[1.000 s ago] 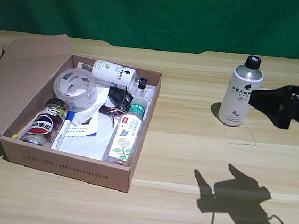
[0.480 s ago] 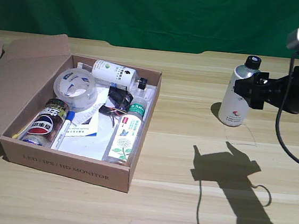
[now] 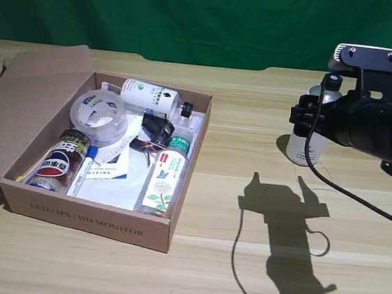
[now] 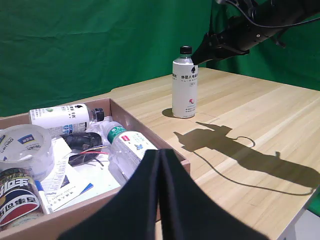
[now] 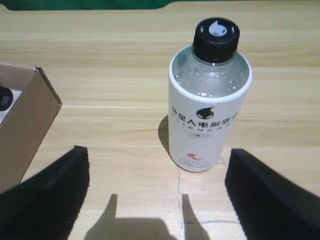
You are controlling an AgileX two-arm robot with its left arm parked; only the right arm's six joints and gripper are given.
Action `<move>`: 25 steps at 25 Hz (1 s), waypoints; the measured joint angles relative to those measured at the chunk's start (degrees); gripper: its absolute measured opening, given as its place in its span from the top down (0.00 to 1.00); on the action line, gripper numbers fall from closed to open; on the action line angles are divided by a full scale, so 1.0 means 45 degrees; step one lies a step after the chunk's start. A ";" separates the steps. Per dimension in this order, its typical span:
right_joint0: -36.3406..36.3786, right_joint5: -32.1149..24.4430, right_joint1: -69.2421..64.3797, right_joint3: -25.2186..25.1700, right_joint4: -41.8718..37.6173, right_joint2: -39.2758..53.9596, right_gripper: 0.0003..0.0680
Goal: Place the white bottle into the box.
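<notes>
Jaws spread wide with nothing between them, the right gripper [image 5: 155, 195] faces the white bottle [image 5: 209, 97], which stands upright near the tabletop's [image 3: 238, 278] far edge, well apart from the box [image 3: 93, 220].

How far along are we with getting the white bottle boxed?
Early. Nothing is placed: the white bottle stands upright on the table, well clear of the box. In hand: the right gripper is open, fingers short of the bottle, not touching. Left: close, lift, carry to the box, release.
</notes>
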 joint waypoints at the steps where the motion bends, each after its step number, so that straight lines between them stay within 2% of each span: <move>1: 0.0000 -0.0011 0.0162 0.0112 -0.0056 -0.0057 0.00; 10: 0.0000 0.0165 0.1761 0.0358 -0.0912 -0.1092 0.00; 14: 0.0000 0.0681 0.2377 0.0192 -0.1315 -0.1499 0.00; 21: 0.0000 0.2489 0.3336 -0.1262 -0.1873 -0.1884 0.00; 25: -0.0116 0.4126 0.3763 -0.2275 -0.2356 -0.1937 0.00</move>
